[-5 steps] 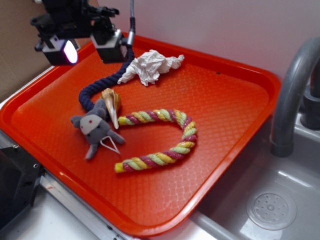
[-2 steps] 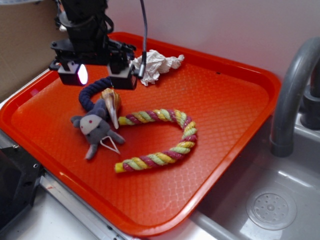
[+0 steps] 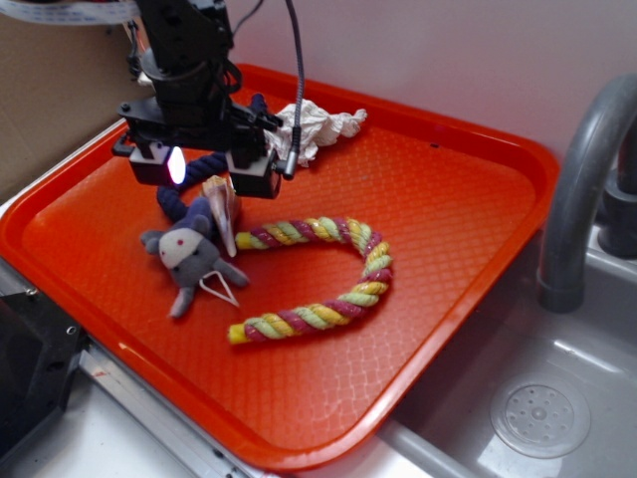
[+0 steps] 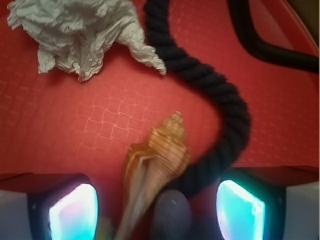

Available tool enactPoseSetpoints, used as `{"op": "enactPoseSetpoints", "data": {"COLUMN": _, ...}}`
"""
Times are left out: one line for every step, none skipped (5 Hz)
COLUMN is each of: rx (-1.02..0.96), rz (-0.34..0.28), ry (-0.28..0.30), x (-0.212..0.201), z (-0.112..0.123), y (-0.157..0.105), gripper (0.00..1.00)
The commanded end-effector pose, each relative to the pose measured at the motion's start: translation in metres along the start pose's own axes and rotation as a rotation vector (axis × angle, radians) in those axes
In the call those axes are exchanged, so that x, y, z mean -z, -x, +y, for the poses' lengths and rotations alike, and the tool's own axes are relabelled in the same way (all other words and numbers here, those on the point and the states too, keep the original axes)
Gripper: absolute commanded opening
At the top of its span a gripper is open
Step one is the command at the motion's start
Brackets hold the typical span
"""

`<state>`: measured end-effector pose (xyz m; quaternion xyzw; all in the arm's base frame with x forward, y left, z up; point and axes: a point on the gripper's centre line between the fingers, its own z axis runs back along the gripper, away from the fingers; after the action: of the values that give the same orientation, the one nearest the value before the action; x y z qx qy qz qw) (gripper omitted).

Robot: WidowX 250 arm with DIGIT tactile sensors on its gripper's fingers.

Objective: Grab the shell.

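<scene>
While I watch from the exterior view, my pincer (image 3: 205, 171) hangs spread wide over the left part of the red tray (image 3: 448, 249), just above the shell (image 3: 222, 207). On the wrist view I see the white paper (image 4: 75, 37) at upper left, then the shell (image 4: 157, 157) between the two glowing pads (image 4: 72, 212), untouched by either. Right of it the dark rope (image 4: 220, 95) curves down against the shell's wide end, and the grey mouse (image 3: 187, 257) lies by its point.

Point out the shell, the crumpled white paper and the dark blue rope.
shell (image 4: 159, 157): wrist view, on its ridged tan body.
crumpled white paper (image 4: 80, 35): wrist view, on the middle of the wad.
dark blue rope (image 4: 227, 107): wrist view, on the outer bend of its curve.
</scene>
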<state>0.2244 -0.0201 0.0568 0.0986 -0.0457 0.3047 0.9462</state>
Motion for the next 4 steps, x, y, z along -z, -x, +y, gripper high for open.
{"op": "enactPoseSetpoints", "data": {"rx": 0.035, "rz": -0.019, "ry": -0.015, "x": 0.019, "z": 0.001, "y": -0.008, "gripper": 1.0}}
{"op": "enactPoseSetpoints", "data": {"rx": 0.076, "rz": 0.0, "ry": 0.01, "x": 0.028, "z": -0.002, "y": -0.008, "gripper": 1.0}}
{"op": "enactPoseSetpoints", "data": {"rx": 0.077, "rz": -0.001, "ry": -0.007, "x": 0.032, "z": -0.002, "y": -0.007, "gripper": 1.0}}
{"op": "enactPoseSetpoints", "data": {"rx": 0.079, "rz": -0.008, "ry": -0.015, "x": 0.032, "z": 0.001, "y": -0.008, "gripper": 0.0}}
